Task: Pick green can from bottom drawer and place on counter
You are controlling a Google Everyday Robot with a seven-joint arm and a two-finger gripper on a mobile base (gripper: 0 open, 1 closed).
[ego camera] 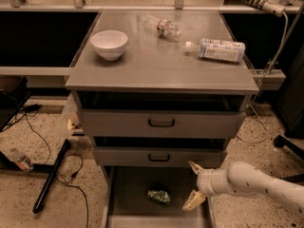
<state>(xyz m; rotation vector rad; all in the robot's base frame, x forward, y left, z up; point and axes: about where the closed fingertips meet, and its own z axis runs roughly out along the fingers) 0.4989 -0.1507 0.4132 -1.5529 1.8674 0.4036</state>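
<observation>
The green can [159, 196] lies on its side on the floor of the open bottom drawer [128, 194], near its middle. My gripper [194, 184] is open, its pale fingertips [192, 201] spread one above the other. It hangs over the drawer's right side, a short way to the right of the can and not touching it. The white arm [256, 182] comes in from the lower right. The counter [161, 63] is the grey top of the cabinet above.
On the counter stand a white bowl [109, 43] at the left and two clear plastic bottles [161, 26] [217, 49] lying on their sides at the back right. Two closed drawer fronts [161, 123] with black handles sit above the open drawer. Cables and a black bar [50, 182] lie on the floor at left.
</observation>
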